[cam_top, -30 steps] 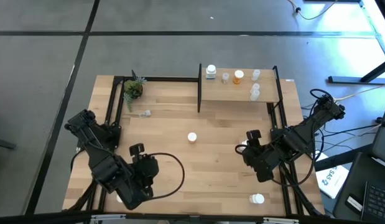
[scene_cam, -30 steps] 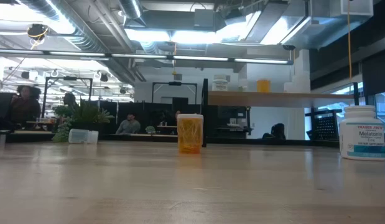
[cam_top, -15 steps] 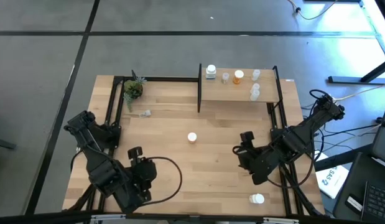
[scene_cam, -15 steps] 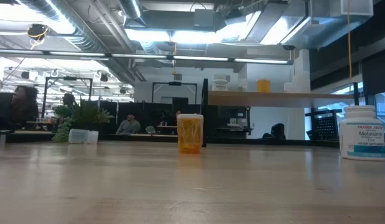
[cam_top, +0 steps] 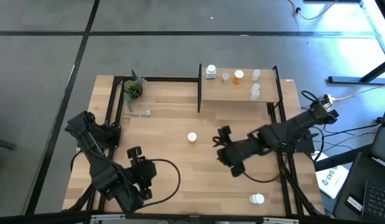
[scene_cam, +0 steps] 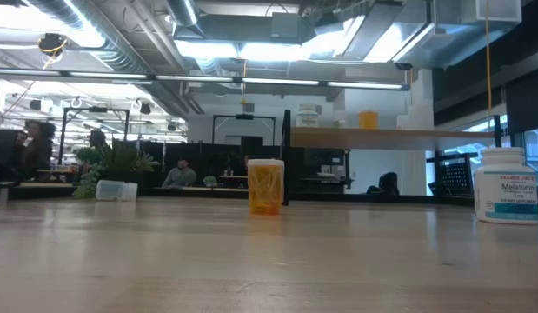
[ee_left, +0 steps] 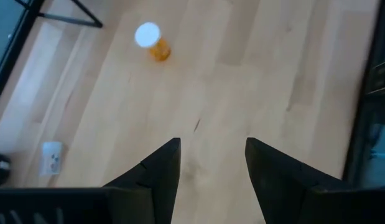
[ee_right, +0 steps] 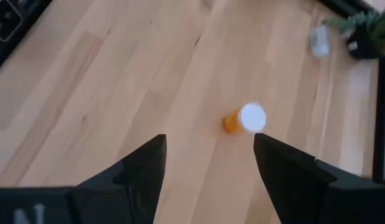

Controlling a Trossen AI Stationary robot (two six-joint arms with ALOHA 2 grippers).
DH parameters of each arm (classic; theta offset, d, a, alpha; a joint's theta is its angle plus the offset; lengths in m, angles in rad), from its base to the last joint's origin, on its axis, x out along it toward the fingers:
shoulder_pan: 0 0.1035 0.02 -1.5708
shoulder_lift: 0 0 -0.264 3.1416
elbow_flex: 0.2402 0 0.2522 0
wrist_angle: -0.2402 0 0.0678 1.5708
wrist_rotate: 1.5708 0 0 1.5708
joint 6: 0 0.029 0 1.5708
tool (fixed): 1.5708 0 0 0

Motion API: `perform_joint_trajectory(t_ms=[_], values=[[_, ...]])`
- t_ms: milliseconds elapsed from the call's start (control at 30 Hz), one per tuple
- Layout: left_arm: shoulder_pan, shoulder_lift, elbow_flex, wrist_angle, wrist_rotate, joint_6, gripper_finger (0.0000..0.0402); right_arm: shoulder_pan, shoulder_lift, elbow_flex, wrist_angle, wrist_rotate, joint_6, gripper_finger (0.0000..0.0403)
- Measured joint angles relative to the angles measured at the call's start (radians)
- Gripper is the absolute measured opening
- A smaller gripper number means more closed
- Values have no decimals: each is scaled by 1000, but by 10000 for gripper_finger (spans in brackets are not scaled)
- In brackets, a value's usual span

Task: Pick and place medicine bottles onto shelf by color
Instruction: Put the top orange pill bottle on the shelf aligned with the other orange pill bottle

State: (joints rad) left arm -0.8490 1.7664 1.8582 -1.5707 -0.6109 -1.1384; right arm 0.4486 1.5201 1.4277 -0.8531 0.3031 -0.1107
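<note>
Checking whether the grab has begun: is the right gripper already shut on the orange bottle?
No: the right gripper is open, and the orange bottle stands free ahead of it.

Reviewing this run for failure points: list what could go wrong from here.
1. The right gripper, open, is aimed at the orange bottle standing alone mid-table; an off-centre approach could tip it and set it rolling.
2. The shelf already holds several bottles, including an orange one, so placing another could knock its neighbours.

Little green potted plant (cam_top: 133, 89) sits at the table's (cam_top: 173, 118) far left corner; some people (scene_cam: 36, 143) hanging around in the room behind.
</note>
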Motion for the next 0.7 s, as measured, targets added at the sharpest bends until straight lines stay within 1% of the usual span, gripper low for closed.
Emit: perform_joint_trajectory(t_ms=[167,300,433,567,700], values=[[0,0,-97,-1,-9,-35,174,-72,55,0,114,-68,-85,244],[0,0,-153,-1,-8,-81,174,-118,109,0,165,-78,-161,244],[0,0,-176,0,-14,-91,174,-169,170,0,184,-80,-177,244],[0,-3,-206,0,-73,-83,174,-206,216,-1,196,-71,-185,244],[12,-25,-237,0,-105,-82,174,-233,232,-1,206,-71,-150,244]])
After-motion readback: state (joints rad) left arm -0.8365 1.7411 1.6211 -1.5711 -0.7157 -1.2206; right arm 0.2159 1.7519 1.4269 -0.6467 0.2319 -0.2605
